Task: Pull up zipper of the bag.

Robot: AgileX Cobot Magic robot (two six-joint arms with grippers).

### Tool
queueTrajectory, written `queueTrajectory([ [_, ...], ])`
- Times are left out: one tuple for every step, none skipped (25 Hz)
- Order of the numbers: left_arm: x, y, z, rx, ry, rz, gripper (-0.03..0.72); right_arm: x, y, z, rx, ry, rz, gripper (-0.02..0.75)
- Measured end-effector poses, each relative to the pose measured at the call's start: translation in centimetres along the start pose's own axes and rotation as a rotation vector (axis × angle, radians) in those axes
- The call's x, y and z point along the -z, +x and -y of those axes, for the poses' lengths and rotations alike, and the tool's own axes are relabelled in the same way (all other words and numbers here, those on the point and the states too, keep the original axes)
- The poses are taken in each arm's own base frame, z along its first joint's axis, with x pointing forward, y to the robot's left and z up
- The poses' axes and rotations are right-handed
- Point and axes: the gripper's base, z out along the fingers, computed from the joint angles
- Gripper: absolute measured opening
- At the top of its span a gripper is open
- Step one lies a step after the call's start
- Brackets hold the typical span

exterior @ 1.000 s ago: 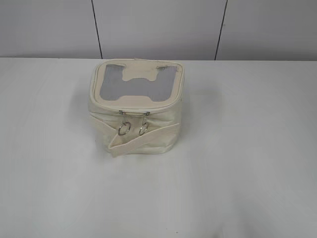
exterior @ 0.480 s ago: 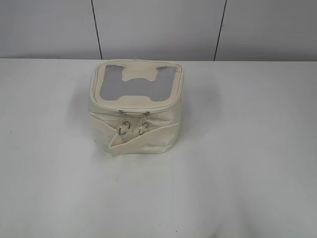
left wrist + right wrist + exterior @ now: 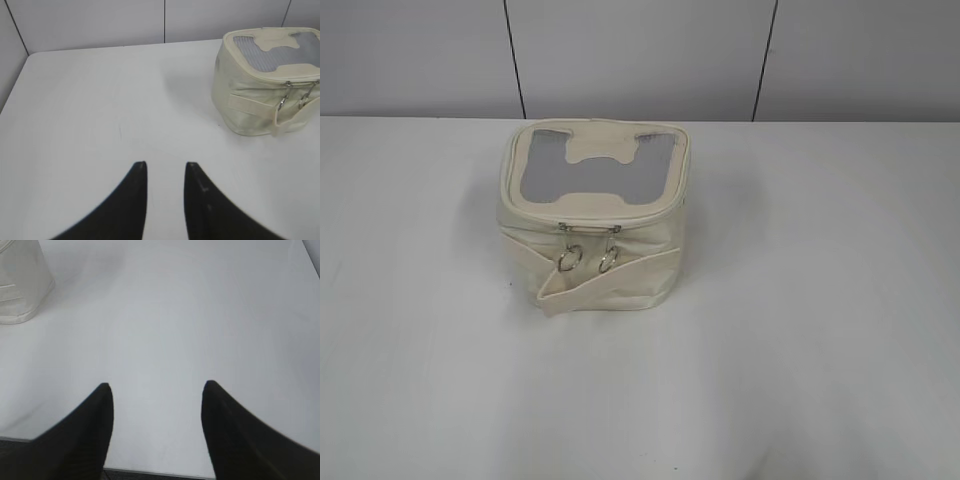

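Toward the far edge of the desk (image 3: 820,350), slightly left of centre, the bag (image 3: 595,215) stands upright with its grey see-through top panel facing up. Its wide cream strap (image 3: 605,280) runs across the near face and ends in a loose flap at the lower left. The zipper (image 3: 590,226) follows the rim of the top panel; both silver ring pulls (image 3: 588,260) hang side by side on the near face, just under the rim and just above the strap.

Neither arm appears in the exterior view. The left gripper (image 3: 165,167) hovers over bare desk toward the near left, jaws slightly parted and holding nothing, with the bag well apart to its far right. The right gripper (image 3: 156,387) sits by the near edge, jaws spread wide and empty, with only a corner of the bag visible at the far left of its view.

Assessment: no contact with the bag is made. Approach, bracing of the bag, gripping of a pull and the draw along the track all appear outstanding. Whether the track is shut at the pulls cannot be told.
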Motion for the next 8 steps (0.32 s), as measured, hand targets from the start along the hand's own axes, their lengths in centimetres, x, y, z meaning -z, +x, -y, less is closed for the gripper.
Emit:
queueTrajectory([
  [0.0,0.0,0.0,0.0,0.0,0.0,0.195,0.0,0.0,0.01,0.001,0.001,0.0,0.444],
  [0.0,0.0,0.0,0.0,0.0,0.0,0.195,0.0,0.0,0.01,0.001,0.001,0.0,0.444],
  [0.0,-0.01,0.0,0.0,0.0,0.001,0.195,0.0,0.0,0.01,0.001,0.001,0.0,0.444],
  [0.0,-0.01,0.0,0.0,0.0,0.001,0.195,0.0,0.0,0.01,0.001,0.001,0.0,0.444],
  [0.0,-0.01,0.0,0.0,0.0,0.001,0.195,0.0,0.0,0.01,0.001,0.001,0.0,0.444],
  [0.0,-0.01,0.0,0.0,0.0,0.001,0.194,0.0,0.0,0.01,0.001,0.001,0.0,0.444],
  [0.0,-0.01,0.01,0.0,0.001,0.001,0.194,0.0,0.0,0.01,0.001,0.001,0.0,0.444],
  [0.0,-0.01,0.01,0.0,0.001,0.001,0.194,0.0,0.0,0.01,0.001,0.001,0.0,0.444],
])
